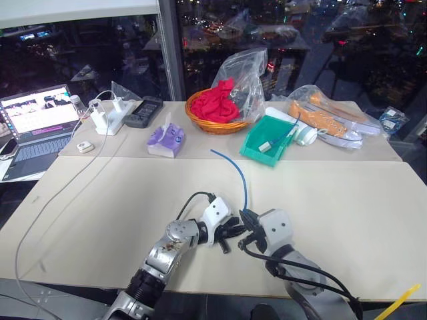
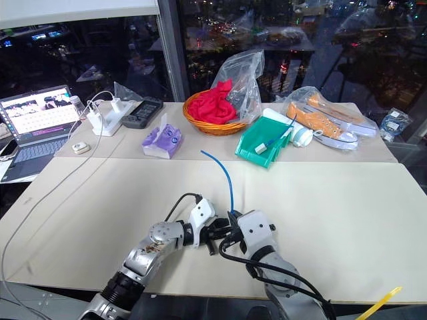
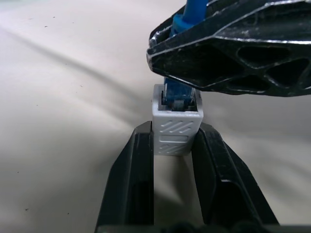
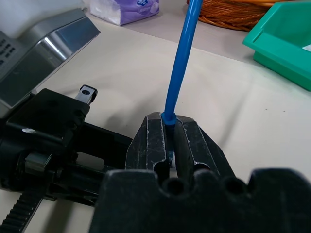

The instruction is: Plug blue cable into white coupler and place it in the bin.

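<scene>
The white coupler (image 3: 177,130) is clamped between the two black fingers of my left gripper (image 3: 176,136), its socket facing away from the wrist. My right gripper (image 4: 169,127) is shut on the blue cable (image 4: 181,63) just behind its plug. The plug's tip sits in the mouth of the coupler's socket. From the head, the two grippers meet nose to nose low over the near middle of the table, left gripper (image 1: 232,230) and right gripper (image 1: 248,221). The blue cable (image 1: 243,183) arcs up and away from them. The teal bin (image 1: 253,141) stands farther back, right of centre.
Inside the bin lie a small white piece and a bit of blue cord. An orange basket (image 1: 215,123) with red cloth, a purple tissue pack (image 1: 165,141), a power strip (image 1: 110,119), a laptop (image 1: 37,123) and bagged shoes (image 1: 330,120) line the table's far side.
</scene>
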